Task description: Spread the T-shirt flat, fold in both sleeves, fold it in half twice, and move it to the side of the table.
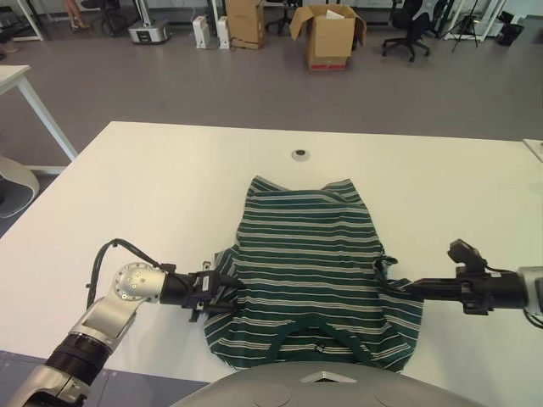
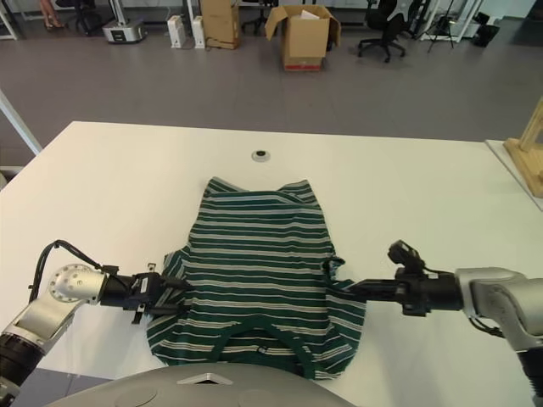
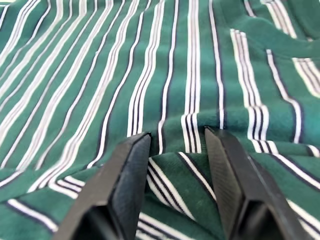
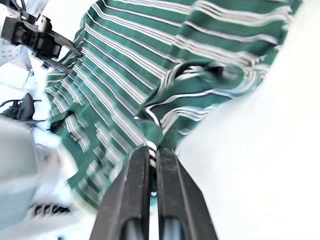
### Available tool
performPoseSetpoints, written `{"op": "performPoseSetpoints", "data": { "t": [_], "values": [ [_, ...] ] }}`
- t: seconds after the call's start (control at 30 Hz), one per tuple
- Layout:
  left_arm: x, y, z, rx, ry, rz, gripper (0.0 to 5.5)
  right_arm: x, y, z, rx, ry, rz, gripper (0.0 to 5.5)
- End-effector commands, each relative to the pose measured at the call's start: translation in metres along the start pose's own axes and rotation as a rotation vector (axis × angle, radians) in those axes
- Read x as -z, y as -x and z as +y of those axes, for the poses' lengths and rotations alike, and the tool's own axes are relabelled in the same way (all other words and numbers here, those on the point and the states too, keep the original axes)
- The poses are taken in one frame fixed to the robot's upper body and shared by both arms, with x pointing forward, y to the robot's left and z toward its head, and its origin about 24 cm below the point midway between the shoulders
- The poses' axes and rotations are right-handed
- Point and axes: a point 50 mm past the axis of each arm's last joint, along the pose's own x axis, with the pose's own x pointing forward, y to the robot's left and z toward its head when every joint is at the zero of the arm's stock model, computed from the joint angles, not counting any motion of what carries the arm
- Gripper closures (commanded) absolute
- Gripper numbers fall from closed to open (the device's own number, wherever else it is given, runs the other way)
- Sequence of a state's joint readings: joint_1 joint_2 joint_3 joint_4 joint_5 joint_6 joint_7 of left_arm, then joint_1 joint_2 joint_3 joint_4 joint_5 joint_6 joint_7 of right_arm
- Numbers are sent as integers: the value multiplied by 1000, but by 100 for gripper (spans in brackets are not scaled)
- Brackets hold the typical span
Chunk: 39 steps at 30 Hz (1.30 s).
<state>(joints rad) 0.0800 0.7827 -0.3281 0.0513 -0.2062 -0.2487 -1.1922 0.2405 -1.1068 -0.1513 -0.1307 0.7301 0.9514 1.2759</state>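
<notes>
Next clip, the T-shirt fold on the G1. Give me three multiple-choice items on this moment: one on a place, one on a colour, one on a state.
1. Where does the small round disc lie on the table?
A. Beyond the far hem of the T-shirt, apart from it
B. On top of the T-shirt
C. At the near edge, under the left arm

2. What colour is the T-shirt?
A. Plain red
B. Plain grey
C. Green with white stripes

3. How does the right gripper stand?
A. Wide open above bare table
B. Shut on a fold of the T-shirt
C. Holding a cardboard box

Answers:
1 A: the disc sits on bare table past the far hem.
2 C: green cloth with white stripes shows in every view.
3 B: the right wrist view shows its fingers pressed together on cloth at the shirt's side.
</notes>
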Motion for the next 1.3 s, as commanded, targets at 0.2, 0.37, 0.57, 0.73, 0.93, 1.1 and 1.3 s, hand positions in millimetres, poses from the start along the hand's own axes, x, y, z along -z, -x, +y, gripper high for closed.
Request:
{"op": "performPoseSetpoints", "data": {
  "t": [0.2, 0.37, 0.57, 0.73, 0.93, 1.1, 1.3],
  "values": [
    [27, -11, -38, 89, 152, 93, 351, 67, -1, -23, 166, -152, 180, 546],
    [28, -6, -44, 140, 188, 91, 351, 58, 2, -26, 171, -141, 161, 546],
    [2, 19, -39, 209, 363, 69, 351, 43, 47, -30, 189, -87, 275, 444],
    [-30, 27, 28, -15, 264, -88, 351, -24, 48, -42, 256, 63, 4, 444],
    [-73, 28, 99, -203, 99, -235, 351, -115, -12, -35, 228, 242, -385, 444],
    [-53, -5, 116, -165, -21, -84, 351, -112, -70, -38, 149, 202, -394, 444],
    [-11, -32, 123, -63, -3, 149, 351, -92, -113, -54, 167, 275, -100, 444]
  ]
}}
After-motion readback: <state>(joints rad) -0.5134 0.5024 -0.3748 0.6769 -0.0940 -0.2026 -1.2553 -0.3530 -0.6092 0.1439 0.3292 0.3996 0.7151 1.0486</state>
